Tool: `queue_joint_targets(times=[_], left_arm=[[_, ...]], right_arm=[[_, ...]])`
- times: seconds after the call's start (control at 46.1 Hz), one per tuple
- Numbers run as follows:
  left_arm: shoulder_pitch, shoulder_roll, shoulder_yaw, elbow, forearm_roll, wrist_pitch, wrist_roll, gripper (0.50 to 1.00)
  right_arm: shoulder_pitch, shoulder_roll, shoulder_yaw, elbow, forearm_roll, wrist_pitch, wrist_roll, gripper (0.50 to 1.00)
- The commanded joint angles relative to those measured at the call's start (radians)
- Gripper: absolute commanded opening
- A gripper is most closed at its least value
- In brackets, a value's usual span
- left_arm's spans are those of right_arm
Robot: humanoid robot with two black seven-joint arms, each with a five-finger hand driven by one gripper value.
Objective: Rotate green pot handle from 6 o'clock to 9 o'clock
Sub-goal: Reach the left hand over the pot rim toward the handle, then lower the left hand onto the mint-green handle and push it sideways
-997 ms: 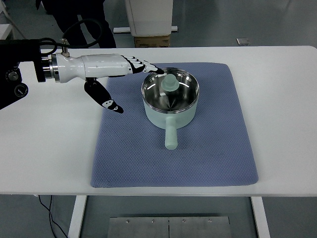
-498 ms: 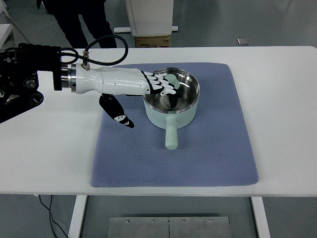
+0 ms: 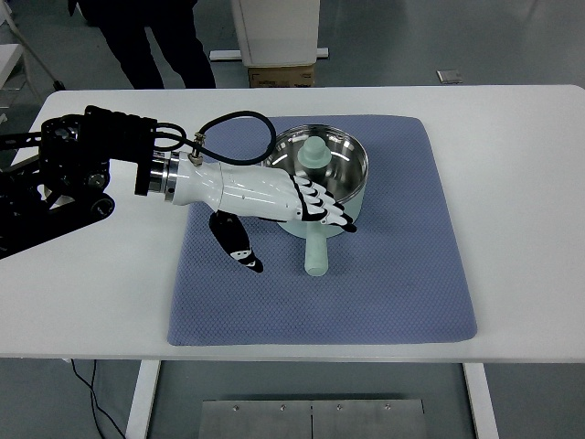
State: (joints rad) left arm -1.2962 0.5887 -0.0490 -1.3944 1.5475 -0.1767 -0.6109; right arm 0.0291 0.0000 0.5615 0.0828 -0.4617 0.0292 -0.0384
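A pale green pot (image 3: 340, 167) with a shiny steel inside stands on the blue mat (image 3: 402, 265). Its green handle (image 3: 315, 254) points toward the near edge, at 6 o'clock. A green knob shows on top of the pot's glass lid. My left hand (image 3: 311, 215) lies over the pot's near left wall, where the handle joins it. Its fingers (image 3: 331, 212) are stretched out flat across that spot and its thumb (image 3: 236, 245) hangs down to the left. Nothing is grasped. The pot's near left side is hidden under the hand.
The mat lies on a white table (image 3: 530, 183). A person's dark legs (image 3: 155, 41) stand behind the table at the far left, next to a white stand with a cardboard box (image 3: 281, 75).
My left arm has reached further in and swung toward the near side. The hand went from the pot's far left rim, across its lid, down to the handle's root. The pot has not turned.
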Motion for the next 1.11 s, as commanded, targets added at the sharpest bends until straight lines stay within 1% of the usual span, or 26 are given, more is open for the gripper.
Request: queue_joint_targets(times=[0.0,0.217,0.455,0.845,1.084], left_arm=[[0.000,-0.016,0.001,0.003,0.016,0.002,0.000,1.000],[0.005,-0.052,0.012,0.012,0.083,0.005,0.000,1.000],[0.008,-0.101,0.044,0.044,0.089,0.005,0.000,1.000],[0.002,-0.133,0.095,0.048,0.089,0.005,0.000,1.000],[0.000,-0.133,0.126,0.048,0.106,0.003,0.000,1.000]], right_arm=[[0.000,0.000,0.000,0.000,0.000,0.000,0.000,1.000],[0.000,0.000,0.000,0.000,0.000,0.000,0.000,1.000],[0.000,0.000,0.000,0.000,0.000,0.000,0.000,1.000],[0.000,0.000,0.000,0.000,0.000,0.000,0.000,1.000],[0.000,0.000,0.000,0.000,0.000,0.000,0.000,1.000]])
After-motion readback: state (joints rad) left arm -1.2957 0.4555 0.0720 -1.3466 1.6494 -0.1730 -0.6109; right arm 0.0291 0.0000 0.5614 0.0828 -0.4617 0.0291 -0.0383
